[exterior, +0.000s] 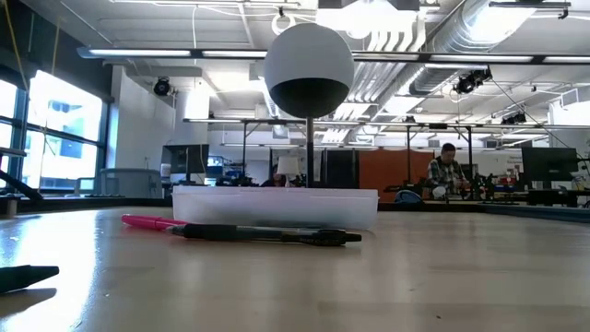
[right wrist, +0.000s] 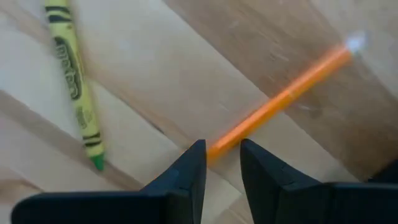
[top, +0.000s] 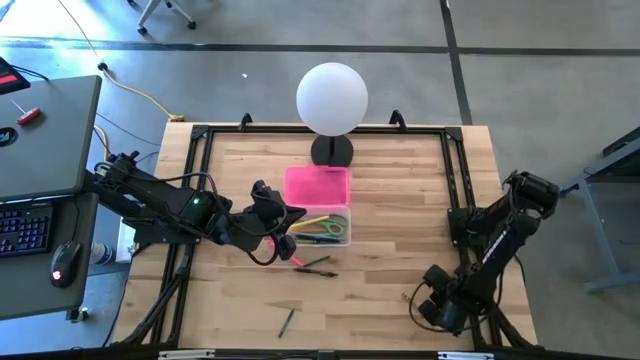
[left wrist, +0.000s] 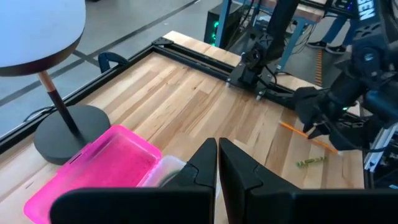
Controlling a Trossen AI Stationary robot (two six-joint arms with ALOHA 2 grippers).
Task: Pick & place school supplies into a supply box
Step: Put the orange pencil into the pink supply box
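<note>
1. Pencil [right wrist: 280, 99] first: my right gripper [right wrist: 222, 163] is down low near the front right corner of the table [top: 400, 200], and I am about to grip this orange pencil between my two fingers. I reach this low because the stick lies flat on the wood.
2. Beside it lies a green crayon [right wrist: 76, 81]. It is not touching the pencil, so I can lift one thing alone.
3. My left gripper [left wrist: 217, 163] hangs over the box [top: 322, 227], near its left end. Its fingers are pressed together with nothing I can see between them. It sits there because that is the drop spot.
4. The box is in the middle of the table, open, with green and yellow pens [top: 318, 226] already inside. Its pink lid [top: 317, 186] lies just behind it, near the lamp [top: 332, 98], so the top stays clear.
5. A pink pen [exterior: 152, 222] and a black pen [exterior: 267, 234] lie in front of the box. A dark pencil [top: 286, 322] lies alone near the front edge. I think these go in later.
</note>
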